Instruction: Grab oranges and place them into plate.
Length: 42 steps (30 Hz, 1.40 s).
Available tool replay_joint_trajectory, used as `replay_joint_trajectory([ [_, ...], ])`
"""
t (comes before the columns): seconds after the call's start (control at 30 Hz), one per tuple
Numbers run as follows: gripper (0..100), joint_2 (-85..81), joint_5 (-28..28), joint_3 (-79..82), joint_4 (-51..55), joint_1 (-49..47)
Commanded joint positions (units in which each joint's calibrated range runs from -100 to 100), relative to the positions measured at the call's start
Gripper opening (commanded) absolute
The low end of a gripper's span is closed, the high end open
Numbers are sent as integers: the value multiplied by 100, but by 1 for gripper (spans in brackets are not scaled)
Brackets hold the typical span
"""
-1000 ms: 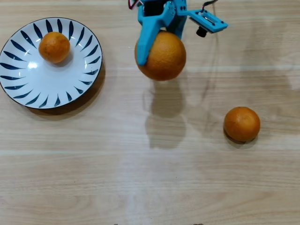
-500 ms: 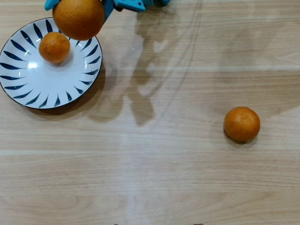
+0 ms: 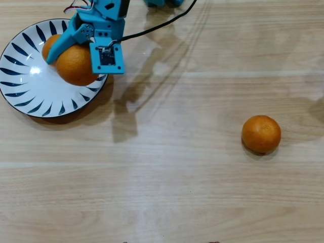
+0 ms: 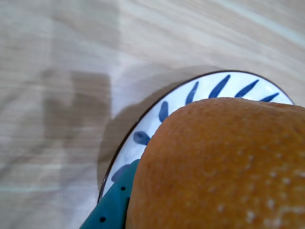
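Close against the wrist lens, filling the lower right of the frame: the large orange (image 4: 219, 167), pressing on one teal finger (image 4: 112, 205), with the plate (image 4: 157, 119) rim peeking behind. Over the plate (image 3: 25, 86) in the overhead view, clamping the large orange (image 3: 75, 66) in the tool (image 3: 68, 53), crowding a small orange (image 3: 49, 45) already resting there. Judging the release: lowering first, opening gently toward bare white, avoiding knocking the neighbour. Farther right on the tabletop (image 3: 192, 177), showing only from overhead: another small orange (image 3: 261, 133), waiting well apart.
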Motion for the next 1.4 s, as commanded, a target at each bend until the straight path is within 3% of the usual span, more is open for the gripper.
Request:
replay_joint_trajectory([
  [0.0, 36, 286, -278, -458, -596, 86],
  [0.2, 38, 370, -320, -503, -605, 143],
  [0.37, 52, 370, -529, -449, -587, 135],
  [0.57, 52, 353, -576, -449, -587, 22],
  [0.87, 41, -450, -576, -576, -441, -849],
  [1.13, 25, -796, -529, -1617, 1441, -2922],
  [1.27, 16, -788, -602, -1662, 1604, -4035],
  [1.37, 11, -720, -1088, -1726, 1596, -4680],
])
